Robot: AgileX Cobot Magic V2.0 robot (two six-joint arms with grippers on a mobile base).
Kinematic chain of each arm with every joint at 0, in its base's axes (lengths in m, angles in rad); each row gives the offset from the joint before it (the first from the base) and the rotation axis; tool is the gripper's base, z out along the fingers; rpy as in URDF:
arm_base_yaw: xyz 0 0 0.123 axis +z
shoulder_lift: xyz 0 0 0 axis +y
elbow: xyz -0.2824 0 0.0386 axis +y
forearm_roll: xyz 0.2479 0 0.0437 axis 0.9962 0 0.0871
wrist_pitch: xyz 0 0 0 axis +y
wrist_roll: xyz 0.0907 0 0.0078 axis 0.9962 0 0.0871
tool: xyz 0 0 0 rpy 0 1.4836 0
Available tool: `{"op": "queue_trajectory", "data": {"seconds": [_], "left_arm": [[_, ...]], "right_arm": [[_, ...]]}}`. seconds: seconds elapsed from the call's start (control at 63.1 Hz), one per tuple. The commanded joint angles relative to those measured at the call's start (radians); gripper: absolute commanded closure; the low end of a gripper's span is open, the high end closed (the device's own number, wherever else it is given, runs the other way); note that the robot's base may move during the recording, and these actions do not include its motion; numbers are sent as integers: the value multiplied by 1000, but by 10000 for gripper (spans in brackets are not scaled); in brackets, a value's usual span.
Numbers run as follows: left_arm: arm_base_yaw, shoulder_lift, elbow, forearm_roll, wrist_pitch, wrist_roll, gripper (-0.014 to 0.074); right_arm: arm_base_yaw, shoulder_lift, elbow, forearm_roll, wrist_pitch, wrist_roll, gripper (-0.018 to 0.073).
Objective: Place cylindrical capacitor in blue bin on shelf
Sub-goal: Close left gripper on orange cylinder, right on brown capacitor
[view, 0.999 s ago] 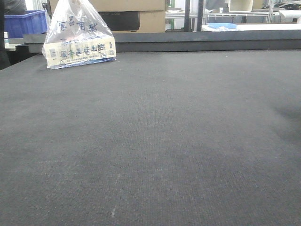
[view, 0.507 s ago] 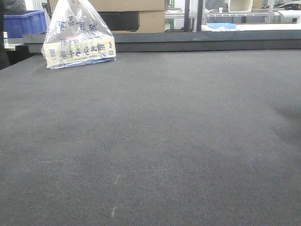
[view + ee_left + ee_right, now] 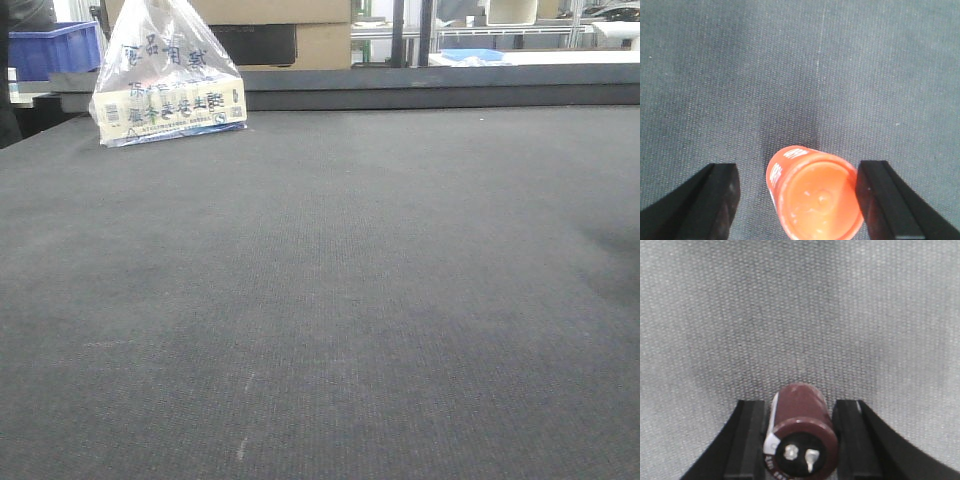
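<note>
In the right wrist view, a brown cylindrical capacitor [image 3: 802,407] with two metal terminals facing the camera lies between the black fingers of my right gripper [image 3: 799,406]. Both pads press its sides, just above the grey mat. My left gripper [image 3: 799,170] is open around an orange cylinder with white print [image 3: 812,200]. The cylinder touches the right finger [image 3: 880,200] and stands apart from the left one. A blue bin [image 3: 55,48] sits far back on the left in the front view. The shelf is out of view. Neither gripper shows in the front view.
The dark grey mat [image 3: 330,300] fills the front view. A printed plastic bag of boxes [image 3: 165,85] stands at its back left. Behind the table's far edge are cardboard boxes [image 3: 320,35] and a pale blue tray [image 3: 470,55].
</note>
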Motion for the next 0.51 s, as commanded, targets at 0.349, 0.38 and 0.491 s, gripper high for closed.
{"op": "queue_trajectory", "data": {"seconds": [0.349,0.38,0.491], "left_arm": [[0,11,5,11,65,7,97],[0,11,5,11,68,7,97],[0,11,5,11,68,7,98]], "right_arm": [[-2,-2,-8,-5,-42,-1,727],[-2,-2,-8,-5,-47,-1,727],[-2,-2,-8,-5,-57,-1,727]]}}
